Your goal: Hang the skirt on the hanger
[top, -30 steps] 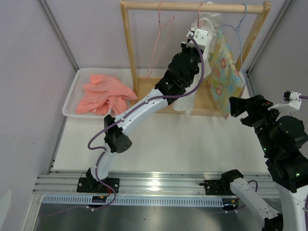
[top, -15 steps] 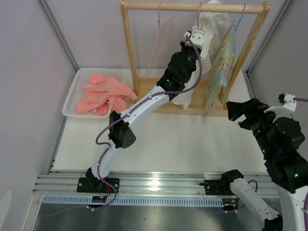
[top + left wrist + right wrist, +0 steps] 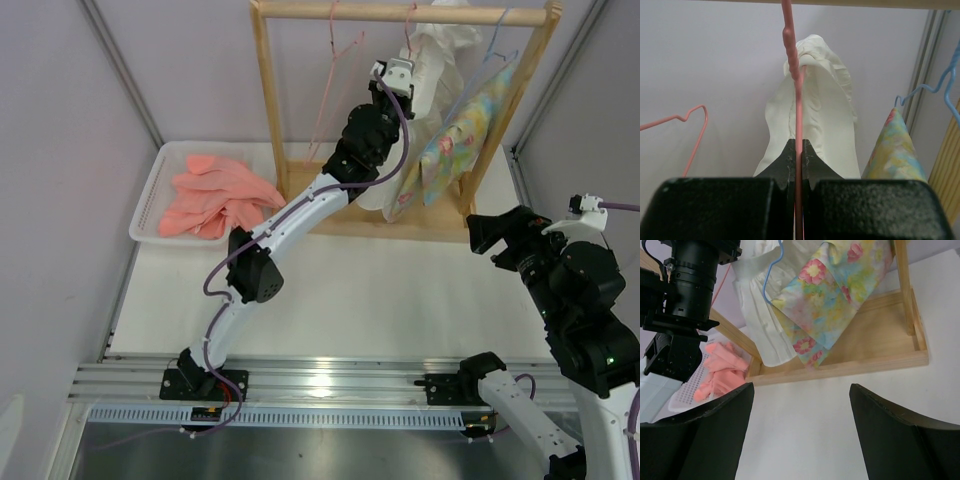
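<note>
Lower than 1 second ago, my left gripper (image 3: 799, 146) pinches the hanger (image 3: 798, 95); the skirt (image 3: 827, 120) drapes over it under the rail (image 3: 300, 11). My right gripper (image 3: 800, 432) is spread, well apart.

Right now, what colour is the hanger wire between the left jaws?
Pink hanger; left wrist view shows it best.

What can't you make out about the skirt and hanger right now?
Left wrist view: the left gripper hides the hanger below its grip; the top edge cuts off the hook.
Top view: the left arm covers much of the skirt and the hanger's shoulders.
Right wrist view: the top edge cuts off the skirt's top.
</note>
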Controlling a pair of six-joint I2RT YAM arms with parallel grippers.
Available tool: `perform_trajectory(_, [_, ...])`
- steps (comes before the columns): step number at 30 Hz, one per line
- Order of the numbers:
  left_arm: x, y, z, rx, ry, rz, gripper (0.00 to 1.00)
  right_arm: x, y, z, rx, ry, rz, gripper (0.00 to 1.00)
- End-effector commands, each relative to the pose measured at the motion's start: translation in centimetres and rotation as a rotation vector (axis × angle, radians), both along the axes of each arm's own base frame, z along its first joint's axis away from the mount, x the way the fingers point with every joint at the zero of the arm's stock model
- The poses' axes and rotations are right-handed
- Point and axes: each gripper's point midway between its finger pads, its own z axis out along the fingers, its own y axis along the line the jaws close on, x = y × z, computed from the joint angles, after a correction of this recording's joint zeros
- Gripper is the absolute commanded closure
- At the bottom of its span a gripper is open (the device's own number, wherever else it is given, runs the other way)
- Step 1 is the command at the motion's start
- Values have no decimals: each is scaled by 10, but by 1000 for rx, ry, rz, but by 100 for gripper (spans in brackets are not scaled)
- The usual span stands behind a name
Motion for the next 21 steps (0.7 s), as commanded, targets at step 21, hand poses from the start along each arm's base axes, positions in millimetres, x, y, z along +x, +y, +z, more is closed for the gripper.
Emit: perform_trajectory(21, [5, 34, 61, -229, -205, -34, 100, 6, 4, -12, -27, 20, 19, 17])
